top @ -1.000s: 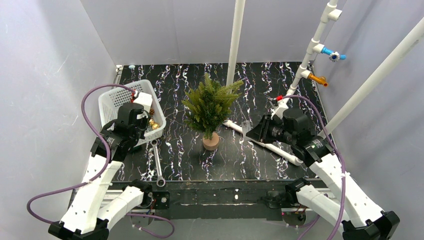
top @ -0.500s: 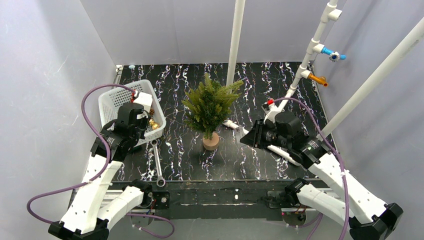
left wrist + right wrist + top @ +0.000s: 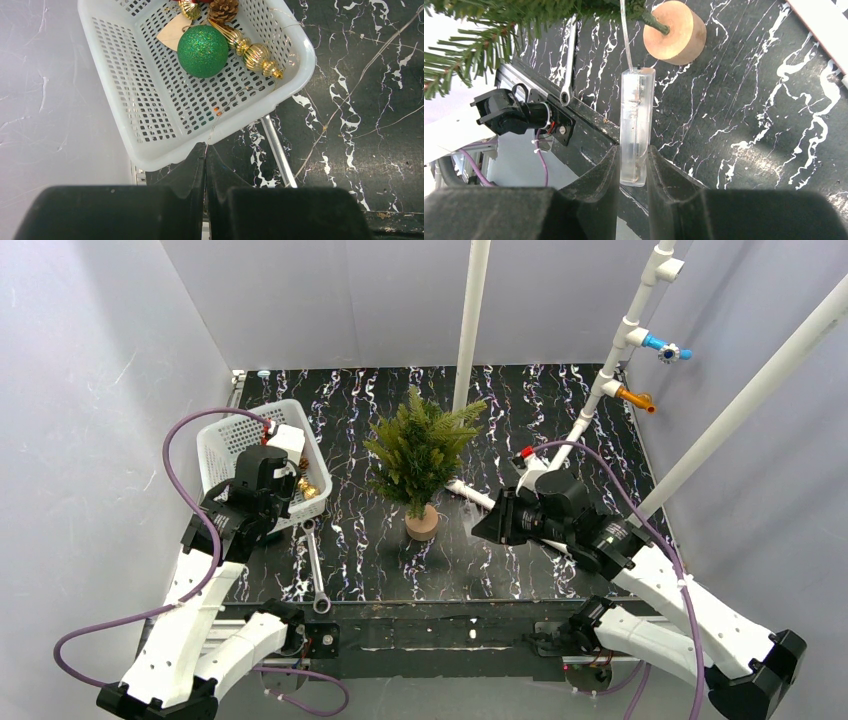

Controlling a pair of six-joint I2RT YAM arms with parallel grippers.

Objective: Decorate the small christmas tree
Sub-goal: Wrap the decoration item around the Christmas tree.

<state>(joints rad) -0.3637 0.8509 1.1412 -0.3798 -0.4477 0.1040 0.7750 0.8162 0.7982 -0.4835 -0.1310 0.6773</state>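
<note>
The small christmas tree [image 3: 420,450] stands mid-table on a round wooden base [image 3: 675,32]. My right gripper [image 3: 632,150] is shut on a clear plastic battery case [image 3: 636,125], from which a thin lead runs up into the branches [image 3: 484,30]. In the top view this gripper [image 3: 487,523] hangs just right of the base. Beside the near edge of the white basket [image 3: 295,70], my left gripper [image 3: 206,147] is shut on a thin light wire [image 3: 214,125] trailing out of the basket. From above it [image 3: 255,510] sits over the basket's near side.
The basket holds a green glitter ball [image 3: 202,51], a gold finial ornament [image 3: 252,50] and a pine cone [image 3: 223,9]. A wrench [image 3: 315,570] lies near the front edge. White pipes [image 3: 470,320] rise behind the tree, and one lies on the table by the right arm.
The right arm has moved left toward the tree's base, carrying the clear case. The left arm has stayed still.
</note>
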